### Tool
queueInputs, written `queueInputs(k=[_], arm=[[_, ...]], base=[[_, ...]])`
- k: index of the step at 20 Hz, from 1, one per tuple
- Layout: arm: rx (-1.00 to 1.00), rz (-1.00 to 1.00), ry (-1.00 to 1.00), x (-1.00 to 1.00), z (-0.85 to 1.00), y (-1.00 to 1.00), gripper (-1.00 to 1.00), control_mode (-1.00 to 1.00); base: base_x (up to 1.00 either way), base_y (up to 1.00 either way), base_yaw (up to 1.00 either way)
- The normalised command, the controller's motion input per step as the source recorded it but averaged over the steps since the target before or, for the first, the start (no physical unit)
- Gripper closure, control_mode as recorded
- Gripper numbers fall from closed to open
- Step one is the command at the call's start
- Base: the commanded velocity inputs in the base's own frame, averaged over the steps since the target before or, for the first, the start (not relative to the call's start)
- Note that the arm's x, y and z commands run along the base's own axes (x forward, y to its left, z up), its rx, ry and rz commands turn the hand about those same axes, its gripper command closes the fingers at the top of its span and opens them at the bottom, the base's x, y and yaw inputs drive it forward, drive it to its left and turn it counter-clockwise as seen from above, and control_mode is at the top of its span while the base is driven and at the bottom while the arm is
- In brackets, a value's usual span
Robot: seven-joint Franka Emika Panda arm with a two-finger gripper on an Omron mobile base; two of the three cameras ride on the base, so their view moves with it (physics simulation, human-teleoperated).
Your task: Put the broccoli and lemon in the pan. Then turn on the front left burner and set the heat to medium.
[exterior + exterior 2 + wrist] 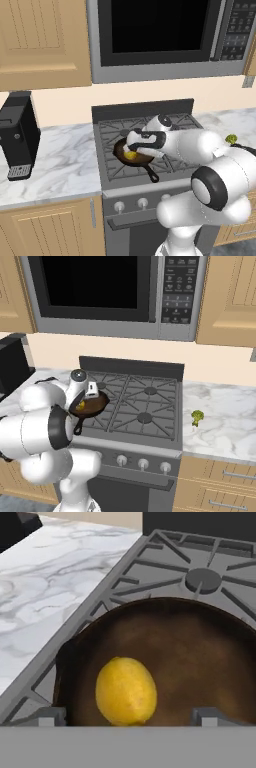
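The lemon (126,691) lies in the dark round pan (190,642), near its left rim. My gripper (127,717) hovers just over it, open, with a fingertip (47,717) standing well clear on each side of the fruit. From the base, the pan (145,159) sits on the stove's front left grate with the lemon (131,156) inside and the gripper (132,148) above it. The pan covers the front left burner. The broccoli (197,416) rests on the marble counter right of the stove, far from the gripper; it also shows as the broccoli (231,138) behind my arm.
The pan's handle (151,175) points toward the stove front. Round knobs (143,463) line the front panel. A black coffee machine (18,135) stands on the left counter. A microwave (100,291) hangs over the stove. Another burner cap (202,579) lies beyond the pan.
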Motion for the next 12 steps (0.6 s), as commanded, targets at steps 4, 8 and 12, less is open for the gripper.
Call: queueInputs(k=[4, 8, 12], arm=[[0.06, -0.04, 0.01, -0.28, 0.74, -0.26, -1.0, -1.0], [0.05, -0.08, 0.13, -0.06, 0.91, -0.27, -1.0, -1.0], [0.03, -0.16, 0.15, -0.04, 0.81, -0.38, -1.0, -1.0]], base=[[0.0, 0.0, 0.0], [0.0, 0.0, 0.0], [0.0, 0.0, 0.0]])
